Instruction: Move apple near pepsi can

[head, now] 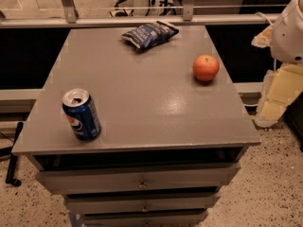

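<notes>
The apple (206, 68) is round and red-orange. It sits on the grey cabinet top (142, 93) near the right edge, towards the back. The pepsi can (81, 114) is dark blue with a silver top. It stands upright near the front left corner, far from the apple. My arm (289, 32) is white and comes in at the right edge of the camera view. My gripper (277, 96) is pale yellowish. It hangs off the cabinet's right side, to the right of the apple and lower in the view, touching nothing.
A dark blue crinkled chip bag (148, 34) lies at the back middle of the top. Drawers (142, 178) are below the front edge. A rail (142, 20) runs behind the cabinet. Speckled floor (274, 183) lies to the right.
</notes>
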You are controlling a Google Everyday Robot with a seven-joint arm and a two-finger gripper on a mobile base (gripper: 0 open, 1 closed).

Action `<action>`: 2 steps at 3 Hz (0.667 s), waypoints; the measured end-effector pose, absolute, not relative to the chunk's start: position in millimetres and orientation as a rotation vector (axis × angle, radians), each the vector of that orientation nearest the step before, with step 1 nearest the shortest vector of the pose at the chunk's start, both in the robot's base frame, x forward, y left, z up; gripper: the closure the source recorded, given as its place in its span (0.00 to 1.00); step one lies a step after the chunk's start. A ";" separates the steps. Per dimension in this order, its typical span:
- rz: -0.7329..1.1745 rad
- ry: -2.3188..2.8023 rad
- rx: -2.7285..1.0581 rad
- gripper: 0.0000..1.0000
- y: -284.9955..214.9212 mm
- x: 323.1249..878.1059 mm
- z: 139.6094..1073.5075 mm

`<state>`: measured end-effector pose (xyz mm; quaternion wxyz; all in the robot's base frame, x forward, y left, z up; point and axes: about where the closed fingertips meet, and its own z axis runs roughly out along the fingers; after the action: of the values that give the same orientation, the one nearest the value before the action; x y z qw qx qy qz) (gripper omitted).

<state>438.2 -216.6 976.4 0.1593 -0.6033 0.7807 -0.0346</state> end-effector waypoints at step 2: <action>-0.072 2.173 -1.694 0.00 -214.3 451.6 970.5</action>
<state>451.6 -214.3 970.5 0.1913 -0.6033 0.7738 -0.0257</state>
